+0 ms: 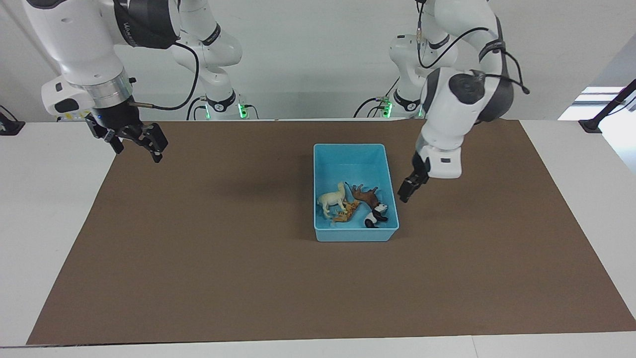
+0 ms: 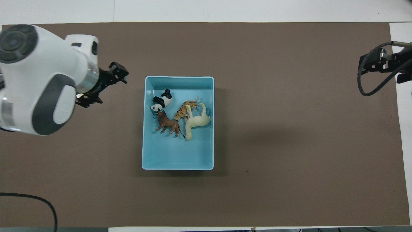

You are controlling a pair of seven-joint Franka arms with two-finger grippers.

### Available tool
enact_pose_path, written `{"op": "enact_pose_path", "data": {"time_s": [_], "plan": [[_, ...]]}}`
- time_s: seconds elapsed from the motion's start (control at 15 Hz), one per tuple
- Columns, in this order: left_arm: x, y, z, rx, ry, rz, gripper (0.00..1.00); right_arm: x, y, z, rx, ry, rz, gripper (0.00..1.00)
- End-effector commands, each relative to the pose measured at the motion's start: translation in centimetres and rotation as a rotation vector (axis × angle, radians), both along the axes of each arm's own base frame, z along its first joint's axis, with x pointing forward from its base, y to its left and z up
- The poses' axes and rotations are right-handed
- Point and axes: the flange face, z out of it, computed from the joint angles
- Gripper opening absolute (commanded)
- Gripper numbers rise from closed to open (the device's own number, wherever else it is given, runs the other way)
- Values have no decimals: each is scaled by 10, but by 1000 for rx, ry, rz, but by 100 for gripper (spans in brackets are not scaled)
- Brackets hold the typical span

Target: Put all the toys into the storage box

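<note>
The light blue storage box stands mid-table on the brown mat; it also shows in the overhead view. All the toys lie in it. They are the black-and-white panda, the brown lion, the orange tiger and the cream alpaca. My left gripper is open and empty. It hangs over the mat just outside the box's rim, toward the left arm's end. My right gripper is open and empty, raised over the mat's edge at the right arm's end.
A brown mat covers most of the white table. A black cable trails over the mat near the left arm. A black clamp sits at the table's edge at the left arm's end.
</note>
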Motion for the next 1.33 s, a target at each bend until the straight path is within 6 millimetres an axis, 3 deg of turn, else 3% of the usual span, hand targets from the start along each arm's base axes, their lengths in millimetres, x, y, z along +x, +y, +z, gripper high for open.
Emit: {"op": "enact_pose_path", "data": {"time_s": [0.0,0.2,0.4,0.53,0.73,1.0,1.27], "plan": [[-15,84,44,11,73,-235,100,-26,-9,-32,57,10,75,100],[-29,130,72,25,141,-427,100,-35,-9,-57,54,-22,82,100],[-41,141,79,30,167,-457,100,-30,-8,-50,55,-32,86,100],[-46,140,69,22,170,-539,100,-29,-10,-43,59,-36,80,100],[-45,131,71,9,150,-566,100,-21,-11,-30,76,10,78,100],[-52,126,97,-27,88,-577,100,-20,-13,-24,70,32,79,100],[-55,116,92,-43,97,-596,100,-18,-22,-25,61,33,95,100]]}}
